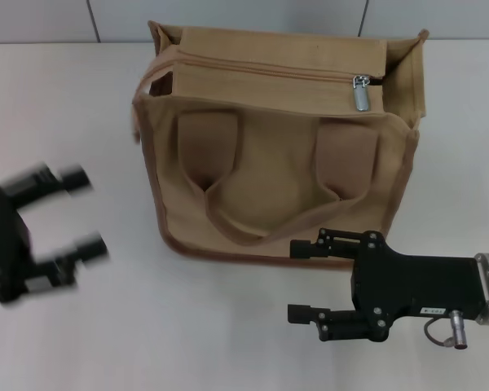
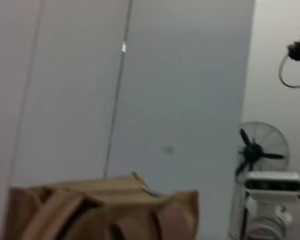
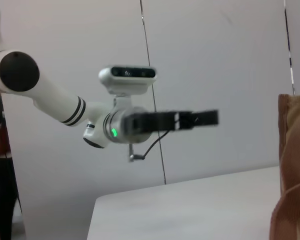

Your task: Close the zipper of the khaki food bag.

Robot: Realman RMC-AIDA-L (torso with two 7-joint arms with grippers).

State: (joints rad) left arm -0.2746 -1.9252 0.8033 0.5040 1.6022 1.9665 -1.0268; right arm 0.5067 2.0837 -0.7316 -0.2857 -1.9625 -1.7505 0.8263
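The khaki food bag (image 1: pixel 277 163) stands upright on the white table, its two strap handles facing me. The zipper (image 1: pixel 269 69) runs along the bag's top, and its silver pull tab (image 1: pixel 361 94) hangs near the right end. My left gripper (image 1: pixel 85 216) is open and empty, left of the bag and apart from it. My right gripper (image 1: pixel 301 281) is open and empty, in front of the bag's lower right corner, fingers pointing left. The bag's top shows in the left wrist view (image 2: pixel 105 210) and its edge in the right wrist view (image 3: pixel 295 165). The right wrist view shows the left gripper (image 3: pixel 207 118) from the side.
The white table (image 1: pixel 187 326) spreads around the bag, with a grey panelled wall (image 1: pixel 228 12) behind it. A fan (image 2: pixel 262 150) stands in the background of the left wrist view.
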